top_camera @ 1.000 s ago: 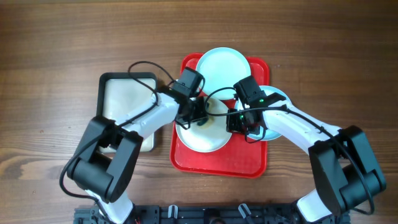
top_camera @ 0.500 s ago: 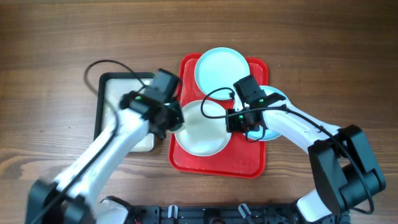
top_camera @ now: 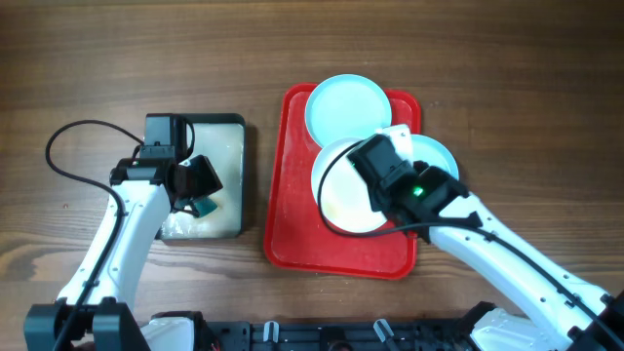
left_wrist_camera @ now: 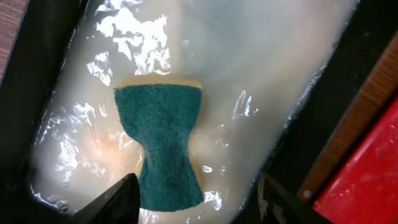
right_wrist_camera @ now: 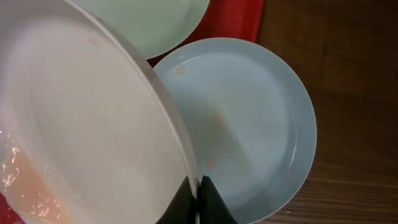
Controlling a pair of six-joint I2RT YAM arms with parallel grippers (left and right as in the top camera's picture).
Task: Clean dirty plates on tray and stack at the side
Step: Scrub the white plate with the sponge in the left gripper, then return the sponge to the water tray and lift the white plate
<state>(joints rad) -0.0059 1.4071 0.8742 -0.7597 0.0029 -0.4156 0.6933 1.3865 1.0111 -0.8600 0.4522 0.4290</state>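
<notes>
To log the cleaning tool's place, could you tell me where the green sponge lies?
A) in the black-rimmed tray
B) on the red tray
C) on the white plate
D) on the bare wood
A: the green sponge lies flat on the wet, pale inside of the black-rimmed tray, with the open left gripper above it and its fingers apart on either side.

Plates: we count three in all.
Pale blue plates: two, the far plate (top_camera: 347, 107) toward the table's far edge and the right plate (top_camera: 444, 161) nearer its right edge.
White plate (top_camera: 341, 200): one.
Trays: we count two, the red tray (top_camera: 292, 224) and the black-rimmed tray (top_camera: 229, 122) toward the left edge.
Sponge (left_wrist_camera: 163, 143): one, green.
Grippers: we count two, the left gripper (left_wrist_camera: 198, 190) and the right gripper (right_wrist_camera: 198, 190).
</notes>
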